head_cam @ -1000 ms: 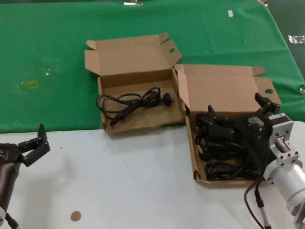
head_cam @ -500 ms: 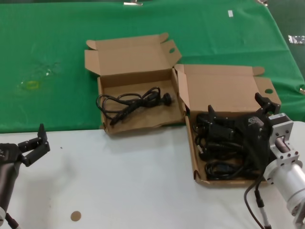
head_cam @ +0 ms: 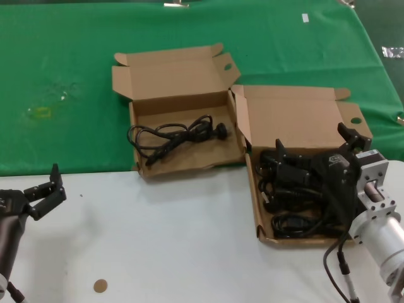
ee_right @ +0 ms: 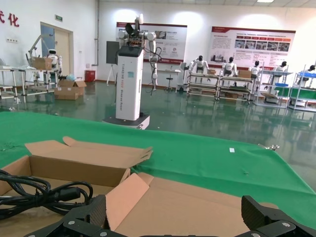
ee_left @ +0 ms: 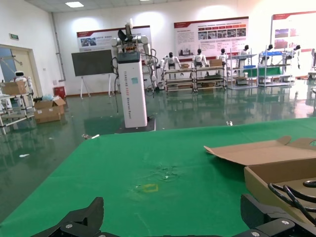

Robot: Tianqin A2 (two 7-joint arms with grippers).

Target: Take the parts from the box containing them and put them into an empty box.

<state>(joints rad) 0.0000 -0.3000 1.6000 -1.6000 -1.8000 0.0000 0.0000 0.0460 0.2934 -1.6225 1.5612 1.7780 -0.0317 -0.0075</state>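
The parts [head_cam: 293, 199] are seen as a dark pile of thin black cords with thick plugs, coiled in loops inside the box containing them [head_cam: 297, 117], which lies on the white table [head_cam: 170, 240] at the robot's right with its lid standing open. 1 cord [head_cam: 170, 136] is already laid in the empty box [head_cam: 183, 161], further back and to the left, partly on the green cloth [head_cam: 63, 76].

The right pincer [head_cam: 314, 143] is held just above the pile, with its 2 fingers spread wide apart, and nothing is gripped between them. The left pincer [head_cam: 49, 189] is parked low at the left edge of the table, also spread open and empty.

Some risks can be judged from here. Because the loops are tangled together, 2 cords could be lifted at once, or a loop could be caught on the box wall and the light box dragged along. A plug could also slip out if only the thin cord is pinched.
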